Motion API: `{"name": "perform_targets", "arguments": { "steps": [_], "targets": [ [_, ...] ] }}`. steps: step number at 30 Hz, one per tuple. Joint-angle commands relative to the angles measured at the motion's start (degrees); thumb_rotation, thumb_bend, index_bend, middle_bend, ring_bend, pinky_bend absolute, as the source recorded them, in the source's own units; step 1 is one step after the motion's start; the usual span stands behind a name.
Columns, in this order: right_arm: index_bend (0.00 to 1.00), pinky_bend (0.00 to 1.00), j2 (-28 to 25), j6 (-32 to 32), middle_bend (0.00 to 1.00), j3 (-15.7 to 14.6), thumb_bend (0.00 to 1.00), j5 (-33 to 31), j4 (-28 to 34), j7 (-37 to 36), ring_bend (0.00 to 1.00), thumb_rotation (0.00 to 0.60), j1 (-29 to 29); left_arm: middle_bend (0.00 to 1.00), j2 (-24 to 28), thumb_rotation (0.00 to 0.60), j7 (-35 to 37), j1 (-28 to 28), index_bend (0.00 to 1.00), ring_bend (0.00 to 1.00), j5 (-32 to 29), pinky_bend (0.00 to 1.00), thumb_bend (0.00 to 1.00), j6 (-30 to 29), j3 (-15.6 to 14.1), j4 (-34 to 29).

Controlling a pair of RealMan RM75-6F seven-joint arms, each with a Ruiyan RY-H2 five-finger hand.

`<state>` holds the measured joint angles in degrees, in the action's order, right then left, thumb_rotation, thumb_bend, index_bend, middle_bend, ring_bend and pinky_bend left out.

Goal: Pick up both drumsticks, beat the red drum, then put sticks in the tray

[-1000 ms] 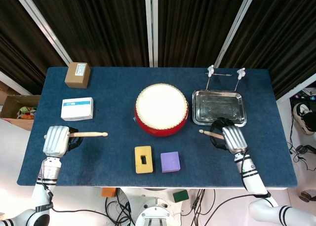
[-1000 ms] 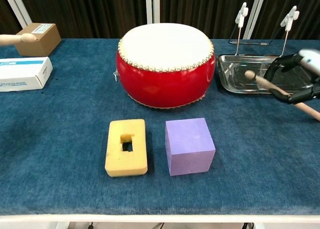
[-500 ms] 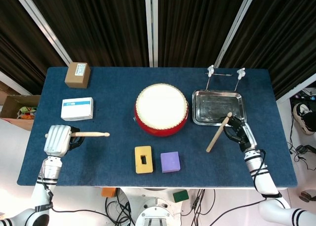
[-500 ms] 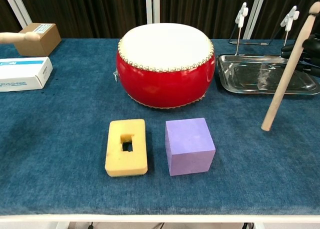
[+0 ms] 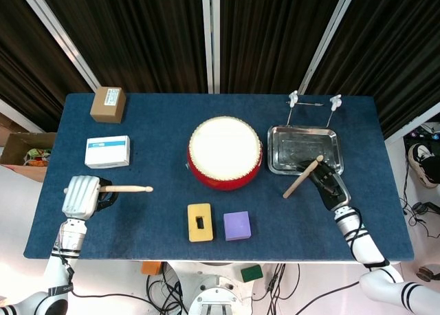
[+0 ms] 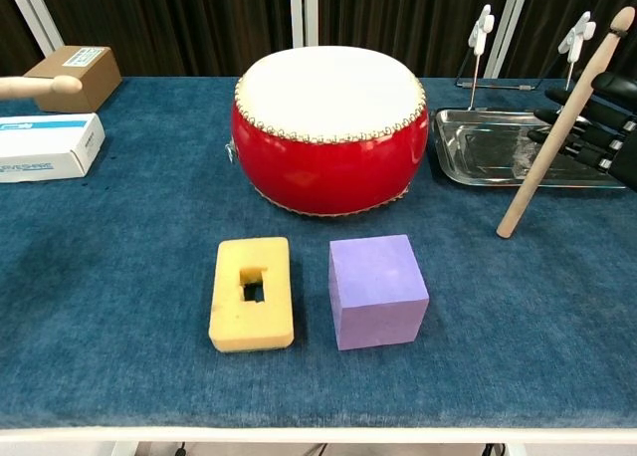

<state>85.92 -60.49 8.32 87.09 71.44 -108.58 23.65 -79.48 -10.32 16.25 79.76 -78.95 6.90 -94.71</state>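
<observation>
right robot hand (image 5: pixel 328 185) loosely grasping pale wooden drumstick (image 5: pixel 302 177) beside steel tray (image 5: pixel 278 169); left robot hand (image 5: pixel 81 195) clenched on second wooden drumstick (image 5: pixel 127 189). light, stiff, smooth; best gripped near butt.

Right hand (image 5: pixel 328 186) rotates from knuckles-up to fingers extended toward the tray (image 5: pixel 277 165). Its drumstick (image 5: pixel 302 177) swings from lying leftward to a steep diagonal, tip now over the tray's near edge, butt end shifted slightly farther since half a second ago.

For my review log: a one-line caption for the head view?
Both hands hold drumsticks beside the red drum.
</observation>
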Motion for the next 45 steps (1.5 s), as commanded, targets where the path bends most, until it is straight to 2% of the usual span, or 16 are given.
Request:
{"name": "perform_targets", "arguments": {
  "steps": [1, 6, 10, 18, 33, 36, 39, 42, 45],
  "targets": [
    [0.46, 0.26, 0.41, -0.90, 0.40, -0.45, 0.30, 0.64, -0.61, -0.39, 0.22, 0.600, 0.35, 1.00, -0.03, 0.600, 0.24, -0.01, 1.00, 1.00, 0.08, 1.00, 0.33, 0.07, -0.12, 0.20],
    [0.46, 0.26, 0.27, -3.46, 0.40, -1.79, 0.29, 2.68, -1.13, 1.00, 0.22, 0.600, 0.39, 1.00, 0.12, 0.600, 0.69, -0.12, 1.00, 1.00, 0.24, 1.00, 0.33, -0.02, -0.27, 0.33],
    [0.47, 0.26, -0.10, -4.95, 0.41, -3.02, 0.22, 3.46, -0.98, 3.82, 0.23, 0.600, 0.14, 1.00, 0.36, 0.600, 0.98, -0.25, 1.00, 1.00, 0.31, 1.00, 0.33, -0.06, -0.40, 0.27],
    [0.64, 0.34, 1.64, -4.93, 0.52, -4.54, 0.08, 2.05, -1.02, 13.11, 0.33, 0.600, -0.38, 1.00, 0.72, 0.600, 0.75, -0.08, 1.00, 1.00, 0.55, 1.00, 0.32, 0.51, -0.78, -0.34],
    [0.85, 0.45, 7.24, -2.67, 0.66, -6.60, 0.08, 1.07, -5.01, 26.38, 0.48, 0.600, 0.38, 1.00, 1.12, 0.600, 1.01, -0.10, 1.00, 1.00, 0.59, 1.00, 0.32, 0.52, -0.82, -0.74],
    [0.95, 0.50, 8.38, -2.08, 0.72, -6.37, 0.08, 0.59, -5.44, 28.94, 0.54, 0.600, 0.82, 1.00, 1.19, 0.600, 1.27, -0.07, 1.00, 1.00, 0.59, 1.00, 0.32, 0.62, -0.83, -0.66],
    [1.00, 0.57, 9.25, -1.63, 0.83, -5.99, 0.08, 0.08, -5.49, 30.89, 0.67, 0.600, 1.22, 1.00, 1.18, 0.600, 1.48, -0.02, 1.00, 1.00, 0.55, 1.00, 0.32, 0.84, -0.89, -0.51],
    [1.00, 0.66, 10.00, -1.59, 0.92, -5.56, 0.13, 0.02, -5.53, 33.15, 0.80, 0.600, 1.76, 1.00, 1.07, 0.600, 1.89, 0.08, 1.00, 1.00, 0.37, 1.00, 0.32, 1.13, -0.86, -0.14],
    [1.00, 0.74, 10.71, -1.90, 1.00, -5.64, 0.36, 0.81, -6.17, 36.44, 0.91, 0.600, 2.41, 1.00, 0.97, 0.600, 2.21, 0.29, 1.00, 1.00, 0.29, 1.00, 0.32, 1.56, -0.84, 0.32]
  ]
}}
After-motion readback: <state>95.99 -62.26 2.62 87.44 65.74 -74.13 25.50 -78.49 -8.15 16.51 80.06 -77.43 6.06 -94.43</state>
